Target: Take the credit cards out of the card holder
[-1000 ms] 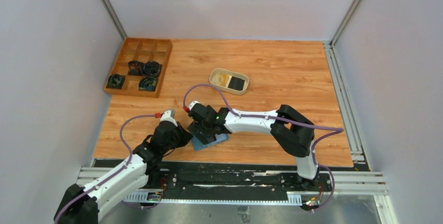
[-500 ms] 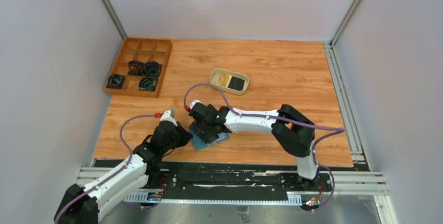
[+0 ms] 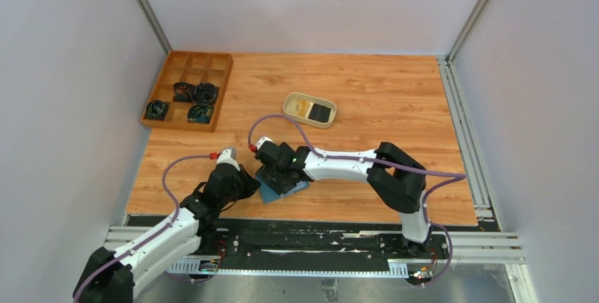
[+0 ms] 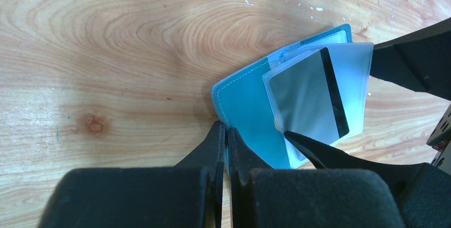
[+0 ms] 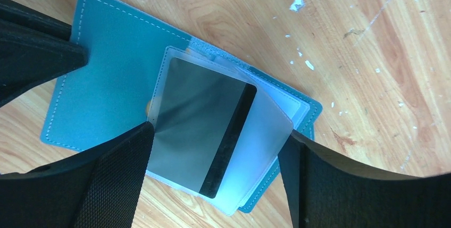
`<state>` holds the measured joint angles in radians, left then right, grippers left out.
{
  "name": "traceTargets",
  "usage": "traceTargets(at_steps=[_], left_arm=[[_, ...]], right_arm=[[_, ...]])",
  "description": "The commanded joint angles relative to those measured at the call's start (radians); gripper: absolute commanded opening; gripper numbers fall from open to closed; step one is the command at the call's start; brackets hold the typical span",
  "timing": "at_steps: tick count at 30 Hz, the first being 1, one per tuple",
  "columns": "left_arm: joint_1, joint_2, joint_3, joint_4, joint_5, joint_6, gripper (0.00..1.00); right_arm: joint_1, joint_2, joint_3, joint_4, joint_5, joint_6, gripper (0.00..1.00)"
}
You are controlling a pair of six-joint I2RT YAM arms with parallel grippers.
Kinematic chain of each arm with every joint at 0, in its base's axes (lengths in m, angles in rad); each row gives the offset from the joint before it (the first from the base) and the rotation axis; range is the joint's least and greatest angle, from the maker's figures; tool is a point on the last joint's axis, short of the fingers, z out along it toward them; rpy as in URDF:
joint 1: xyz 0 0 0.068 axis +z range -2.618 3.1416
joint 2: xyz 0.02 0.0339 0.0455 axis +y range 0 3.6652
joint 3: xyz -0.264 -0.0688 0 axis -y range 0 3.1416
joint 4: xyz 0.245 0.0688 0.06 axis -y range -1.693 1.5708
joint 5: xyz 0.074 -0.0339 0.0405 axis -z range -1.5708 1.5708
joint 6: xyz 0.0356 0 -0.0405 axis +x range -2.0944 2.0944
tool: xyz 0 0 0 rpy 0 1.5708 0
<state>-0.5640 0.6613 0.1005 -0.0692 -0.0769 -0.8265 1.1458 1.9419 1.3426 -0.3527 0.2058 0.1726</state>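
wood-grain tabletop [image 3: 381, 84], flecked with white scuffs, fills both wrist views. left gripper [image 4: 226, 135] is pinched fully together on one edge of the card holder [image 4: 244, 106], with a sliver of teal showing between its fingers. the holder lies open and flat on the wood near the front of the table, between the two arms.

right gripper [image 5: 217, 132] is spread wide and holds nothing. its fingers [image 5: 122, 169] stand one on each side of a clear sleeve [image 5: 266, 132] that fans out of the holder. the tips sit at the sleeve's long edges; whether they touch it i cannot tell. inside that sleeve sits a grey card [image 5: 197, 106] with a black stripe along one side. the edges of more clear sleeves show beneath it.

farther out, toward the middle of the table and well apart from the holder, a beige oval dish [image 3: 307, 121] holds a tan card [image 3: 302, 107] and a black card [image 3: 322, 112] side by side. at the far left corner sits a wooden compartment tray [image 3: 200, 61] with dark coiled things [image 3: 205, 93] in several compartments.
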Motion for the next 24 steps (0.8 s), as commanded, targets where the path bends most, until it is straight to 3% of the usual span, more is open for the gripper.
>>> traceTargets(at_steps=[1, 15, 19, 24], left_arm=[[0.009, 0.012, -0.011, 0.004, 0.007, 0.012, 0.00], [0.010, 0.031, -0.003, 0.013, 0.017, 0.017, 0.00], [0.010, 0.041, -0.002, 0.019, 0.019, 0.018, 0.00], [0.010, 0.041, -0.002, 0.016, 0.019, 0.020, 0.00]], right_arm=[[0.025, 0.006, -0.003, -0.050, 0.140, -0.030, 0.88], [0.095, 0.130, 0.084, -0.163, 0.489, -0.050, 0.92], [0.094, 0.132, 0.072, -0.149, 0.415, -0.042, 0.92], [0.067, 0.096, 0.009, -0.066, 0.177, -0.025, 0.90]])
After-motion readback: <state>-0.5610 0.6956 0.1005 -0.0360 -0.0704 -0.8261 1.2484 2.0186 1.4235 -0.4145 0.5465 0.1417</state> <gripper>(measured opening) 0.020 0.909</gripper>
